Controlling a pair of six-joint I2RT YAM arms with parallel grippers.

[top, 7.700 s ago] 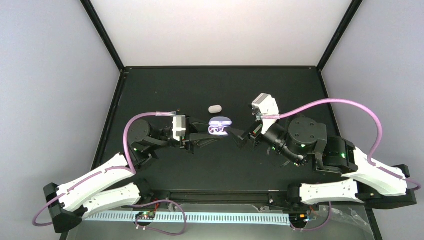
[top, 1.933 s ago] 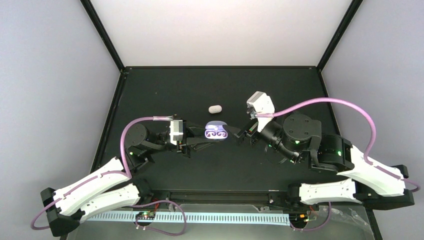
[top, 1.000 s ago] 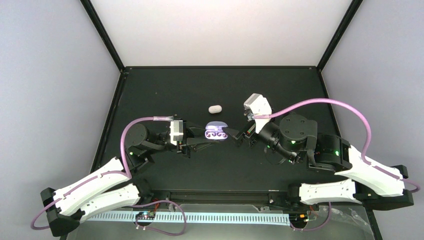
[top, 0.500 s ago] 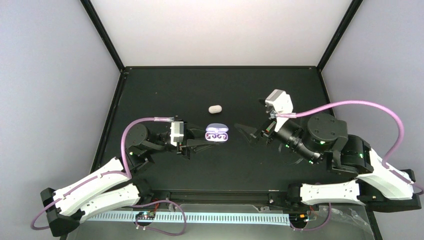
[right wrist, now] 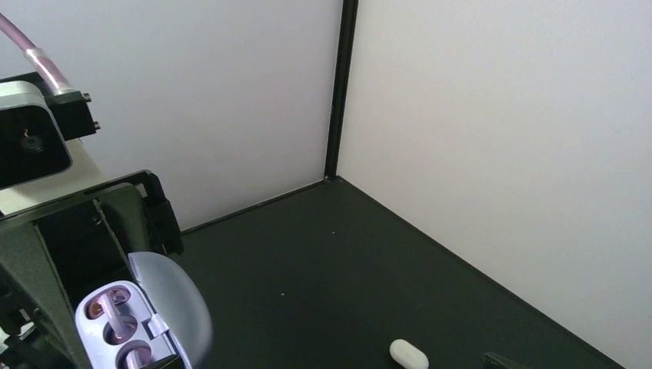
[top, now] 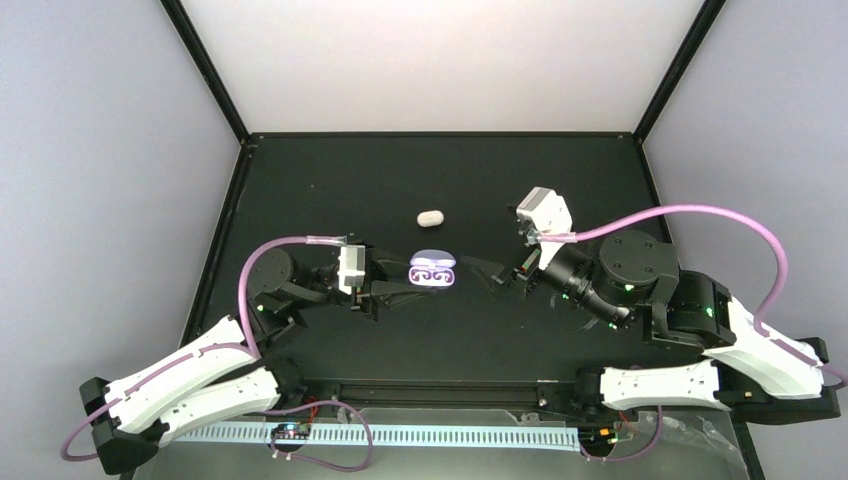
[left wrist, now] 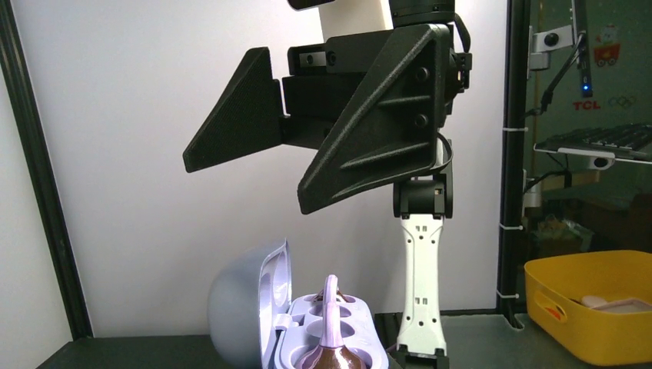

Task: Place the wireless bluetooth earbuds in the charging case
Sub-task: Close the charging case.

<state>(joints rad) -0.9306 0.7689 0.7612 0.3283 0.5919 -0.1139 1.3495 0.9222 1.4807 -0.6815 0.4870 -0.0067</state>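
**A:** The right gripper (top: pixel 487 272) has drawn back to the right since a second ago. It was at the rim of the charging case (top: pixel 433 272); now it stands a little off it, fingers spread wide with nothing between them. The case sits about where it was.

**B:** And the other side?

**A:** The left gripper (top: pixel 405 288) is nearly closed, pinching the case by its left edge at the middle of the table (top: pixel 330 180). I cannot tell whether the case rests on the surface or hangs just over it.

**B:** What's in it?

**A:** The lid (left wrist: pixel 242 311) is tipped back, open. The purple earbuds (right wrist: pixel 115 311) lie one in each well. From the left wrist a pale stem seems to stand up out of the tray, so I'd judge one bud isn't fully seated.

**B:** How would you finish?

**A:** Hold the left grip steady and bring the right in slowly from above. Press straight down on the raised bud with one fingertip. A sideways nudge could flick it out or twist the case.

**B:** The second case?

**A:** The white case (top: pixel 430 216) lies shut farther back, apart from both arms, its contents hidden. No white buds show.
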